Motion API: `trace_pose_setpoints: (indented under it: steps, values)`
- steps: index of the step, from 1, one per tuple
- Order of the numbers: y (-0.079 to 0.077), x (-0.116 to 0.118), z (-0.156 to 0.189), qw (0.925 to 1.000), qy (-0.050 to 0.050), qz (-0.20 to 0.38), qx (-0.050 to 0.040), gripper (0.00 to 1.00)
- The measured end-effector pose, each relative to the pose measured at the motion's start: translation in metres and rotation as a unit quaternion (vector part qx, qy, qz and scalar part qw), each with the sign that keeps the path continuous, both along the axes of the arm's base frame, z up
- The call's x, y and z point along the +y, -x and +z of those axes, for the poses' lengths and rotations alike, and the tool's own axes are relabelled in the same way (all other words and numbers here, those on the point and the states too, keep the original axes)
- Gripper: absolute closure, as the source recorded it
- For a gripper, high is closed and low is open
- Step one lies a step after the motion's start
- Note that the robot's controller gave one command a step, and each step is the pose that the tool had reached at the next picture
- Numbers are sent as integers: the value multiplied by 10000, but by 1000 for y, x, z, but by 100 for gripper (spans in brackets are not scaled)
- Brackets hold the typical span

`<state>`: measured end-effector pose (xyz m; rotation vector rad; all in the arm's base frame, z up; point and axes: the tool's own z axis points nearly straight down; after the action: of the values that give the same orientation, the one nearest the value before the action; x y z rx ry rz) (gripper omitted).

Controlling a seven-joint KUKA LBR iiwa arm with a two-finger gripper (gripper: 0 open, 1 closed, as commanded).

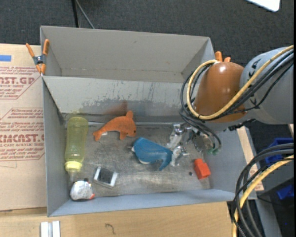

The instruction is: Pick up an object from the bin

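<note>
Hovering my jaws at right end of blue curved piece (149,151); cannot tell gap; risking slip off rounded edge, bumping orange block (202,169).

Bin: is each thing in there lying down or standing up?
Yellow bottle: lying on its side, on the left.
Orange dolphin: lying flat, at the back.
Blue thing: lying in the middle, beside the gripper.
Gripper: low, at the blue thing's right edge.
Red block: lying loose, front right.
White lump: lying front left.
</note>
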<state>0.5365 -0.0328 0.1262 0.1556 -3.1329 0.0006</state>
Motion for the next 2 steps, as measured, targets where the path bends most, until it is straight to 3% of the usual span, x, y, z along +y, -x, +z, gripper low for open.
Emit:
trace_pose_setpoints:
  steps: [1, 2]
  values:
    - [-10, 25, 17, 10000, 2, -37, -38, 100]
    - [-19, 14, -31, 9995, 2, -298, -42, 100]
